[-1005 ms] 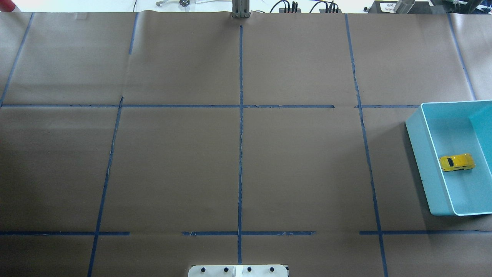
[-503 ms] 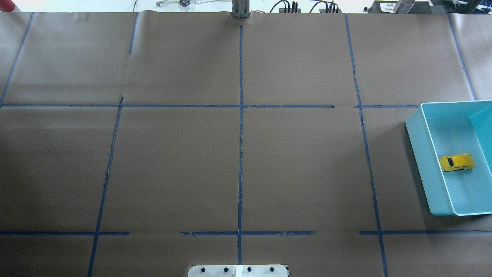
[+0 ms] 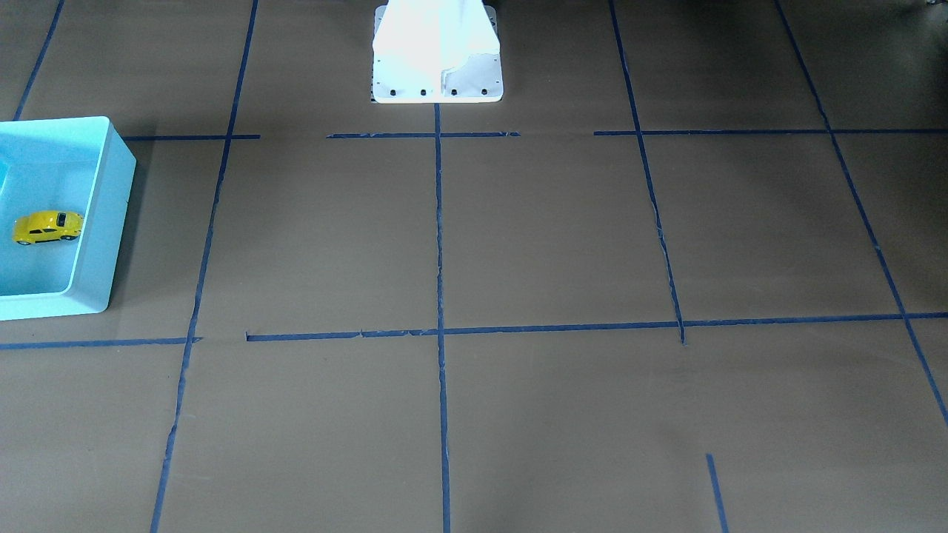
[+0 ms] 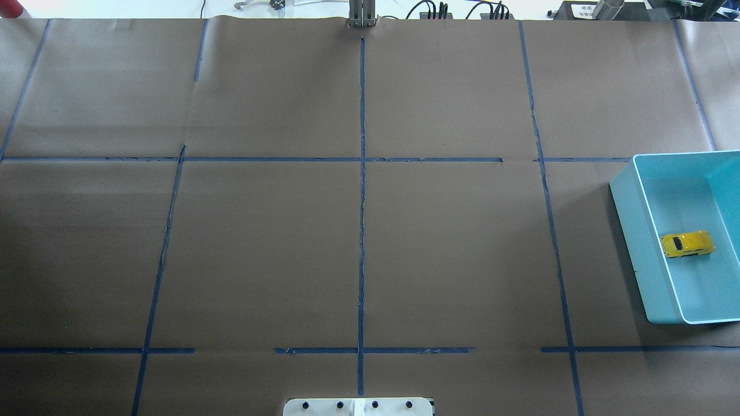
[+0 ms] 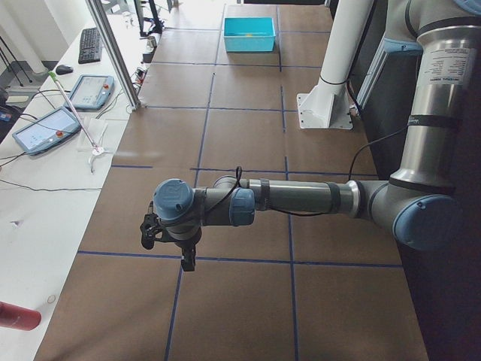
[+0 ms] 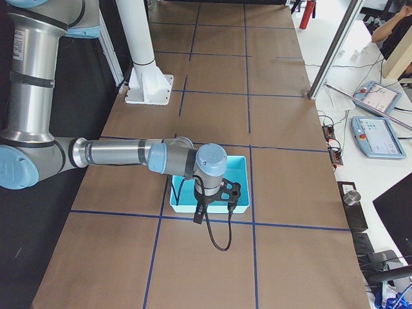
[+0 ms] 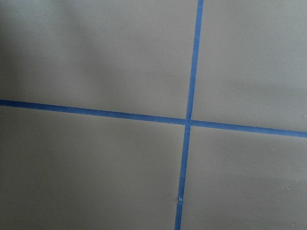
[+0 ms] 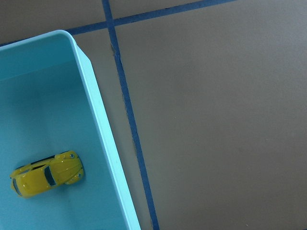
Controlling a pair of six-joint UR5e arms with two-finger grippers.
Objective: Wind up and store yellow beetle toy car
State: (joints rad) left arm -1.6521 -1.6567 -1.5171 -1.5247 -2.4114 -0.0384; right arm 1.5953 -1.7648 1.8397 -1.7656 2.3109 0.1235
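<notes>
The yellow beetle toy car (image 4: 687,244) stands on its wheels inside the turquoise bin (image 4: 636,248) at the table's right edge. It also shows in the front view (image 3: 47,226) and the right wrist view (image 8: 48,174). My right gripper (image 6: 217,195) shows only in the right side view, hanging above the bin (image 6: 239,172); it is open. My left gripper (image 5: 167,244) shows only in the left side view, above bare table at the far left end; it is open. Neither wrist view shows fingers.
Brown paper with blue tape lines (image 4: 362,231) covers the table. The robot's white base plate (image 4: 358,407) sits at the near middle edge. A metal post (image 4: 362,14) and cables stand at the far edge. Tablets (image 5: 46,129) lie on the side desk.
</notes>
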